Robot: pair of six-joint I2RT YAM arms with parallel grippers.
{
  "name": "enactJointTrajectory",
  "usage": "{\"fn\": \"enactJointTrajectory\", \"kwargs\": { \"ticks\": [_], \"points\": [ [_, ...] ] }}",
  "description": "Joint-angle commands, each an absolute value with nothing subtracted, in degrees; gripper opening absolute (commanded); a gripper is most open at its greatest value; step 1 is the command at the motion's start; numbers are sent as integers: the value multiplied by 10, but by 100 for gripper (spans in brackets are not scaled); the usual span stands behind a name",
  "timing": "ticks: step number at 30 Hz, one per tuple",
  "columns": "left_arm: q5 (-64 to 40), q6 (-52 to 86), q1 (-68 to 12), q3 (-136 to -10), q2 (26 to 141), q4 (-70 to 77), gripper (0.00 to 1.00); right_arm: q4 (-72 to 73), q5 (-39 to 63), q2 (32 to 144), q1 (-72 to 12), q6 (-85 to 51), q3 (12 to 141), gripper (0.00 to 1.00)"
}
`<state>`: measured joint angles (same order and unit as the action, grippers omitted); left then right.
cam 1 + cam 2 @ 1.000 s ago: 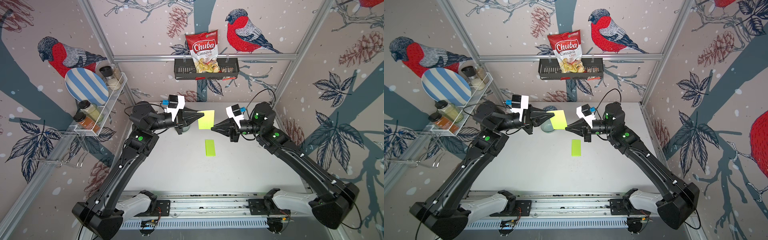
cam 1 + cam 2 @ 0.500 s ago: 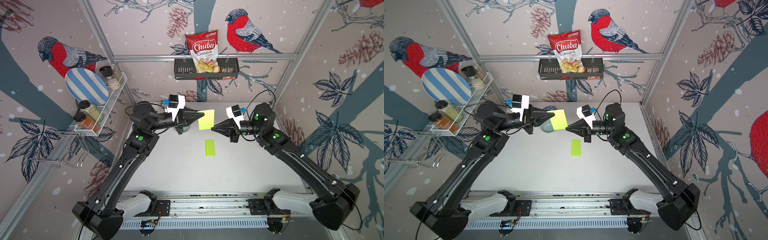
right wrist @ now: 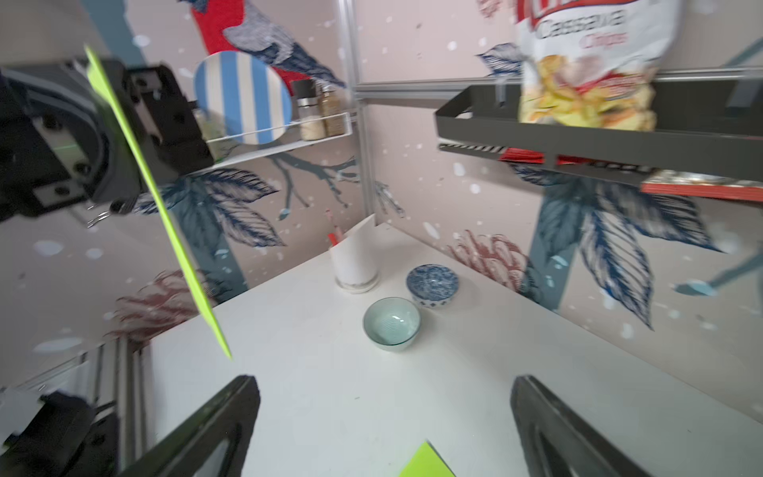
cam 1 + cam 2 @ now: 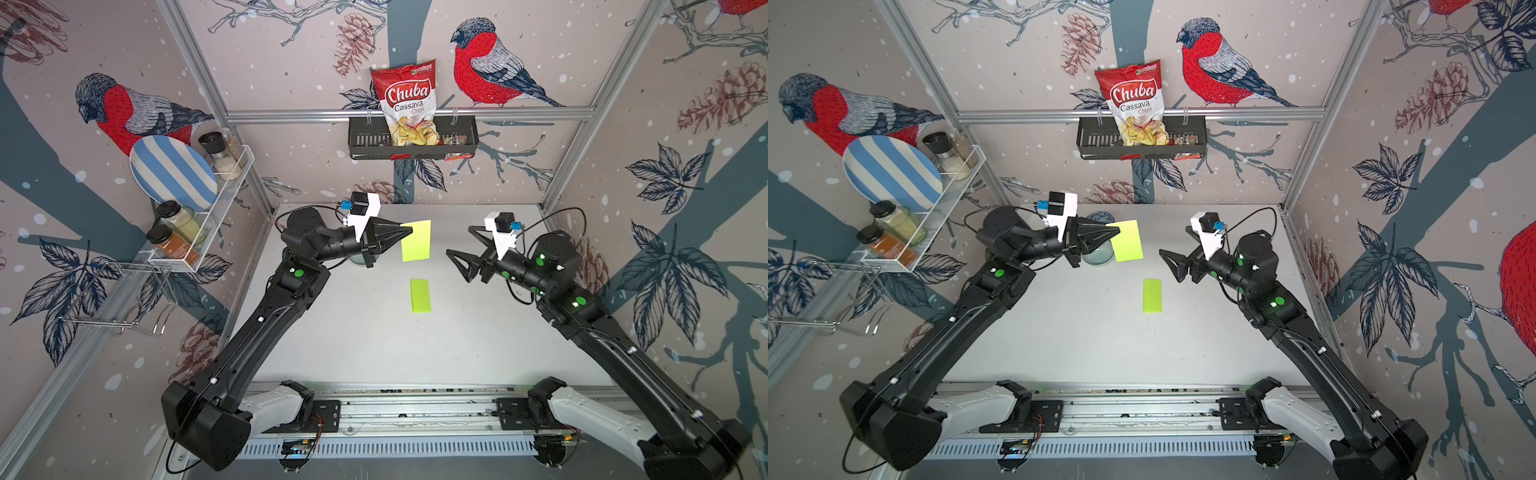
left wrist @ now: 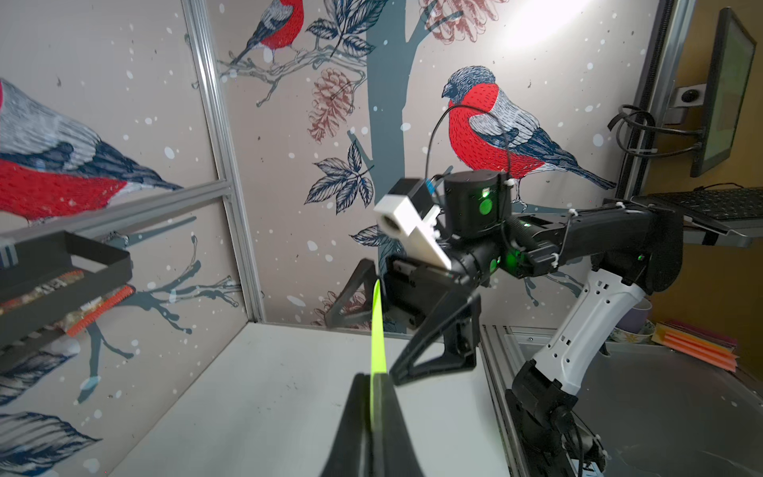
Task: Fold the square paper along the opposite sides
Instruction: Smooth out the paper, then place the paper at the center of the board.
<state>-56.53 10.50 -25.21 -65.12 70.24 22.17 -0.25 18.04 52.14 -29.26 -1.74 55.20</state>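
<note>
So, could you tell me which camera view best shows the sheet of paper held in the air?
A top view: the held paper shows nearly its whole flat face, pinched at a corner by the left gripper. The left wrist view sees only its thin edge; the right wrist view shows it slanted and blurred.

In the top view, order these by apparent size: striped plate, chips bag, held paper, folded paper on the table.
Largest: striped plate and chips bag, about alike.
Next: held paper, though it is raised nearer the camera.
Smallest: folded paper.

Folded paper [image 3: 426, 464] mostly beyond frame
</note>
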Motion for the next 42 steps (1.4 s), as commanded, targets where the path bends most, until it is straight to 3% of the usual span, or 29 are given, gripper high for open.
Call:
{"fn": "enactJointTrajectory", "kwargs": {
  "ticks": [1,7,19,28,38,39,42],
  "points": [
    [-549,190,-257,-609,735,350,0,39,30,488,-266,-61,545,100],
    [-480,206,-298,-579,852,357,0,27,21,475,-196,-96,551,100],
    [-424,347,-370,-563,1111,476,0,27,63,505,-156,-107,545,100],
    [-354,346,-406,-617,1209,430,0,39,92,513,-137,-119,535,100],
    [-222,287,-410,-669,1221,259,0,46,109,515,-125,-123,531,100],
    [-214,287,-410,-674,1225,247,1,46,110,516,-124,-124,531,100],
    [-197,289,-412,-679,1231,235,26,48,113,516,-122,-124,529,100]
  ]
}}
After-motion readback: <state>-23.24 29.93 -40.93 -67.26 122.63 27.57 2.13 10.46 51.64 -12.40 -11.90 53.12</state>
